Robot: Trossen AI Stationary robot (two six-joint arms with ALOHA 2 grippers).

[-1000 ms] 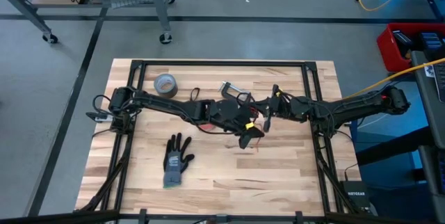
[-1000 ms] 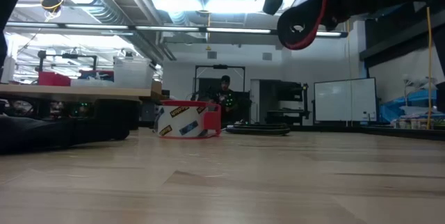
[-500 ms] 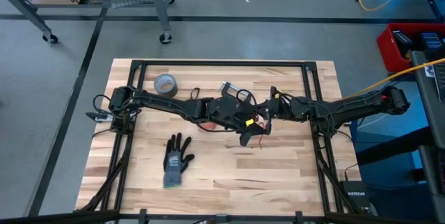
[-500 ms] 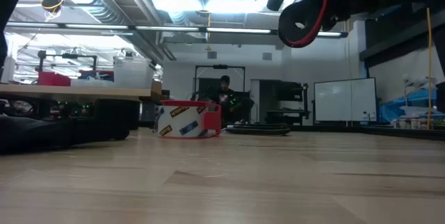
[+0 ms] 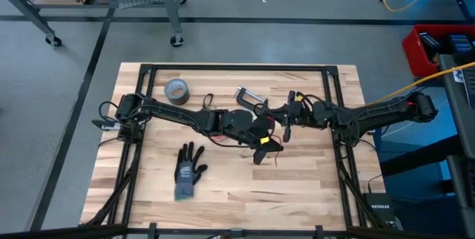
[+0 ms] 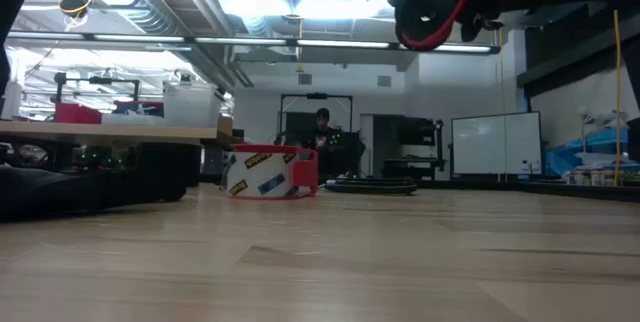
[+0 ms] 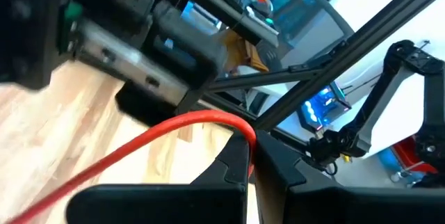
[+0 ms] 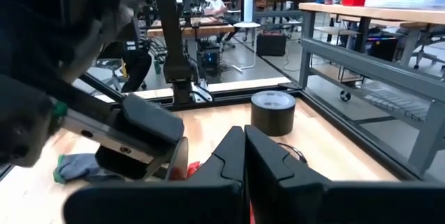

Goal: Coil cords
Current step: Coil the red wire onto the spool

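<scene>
Thin glossy red cord (image 7: 174, 128) pinched in left hand (image 7: 252, 156); right hand (image 8: 245, 135) together, seemingly empty.

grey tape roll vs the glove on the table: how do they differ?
The grey tape roll is a round ring with an open core; the glove is flat, its dark fingers spread. The roll sits near the table's far left corner; the glove lies nearer the front edge, fingers pointing away from it. The roll is grey all over; the glove goes from dark fingers to a grey cuff. Both rest on the wood, clear of the arms.
</scene>
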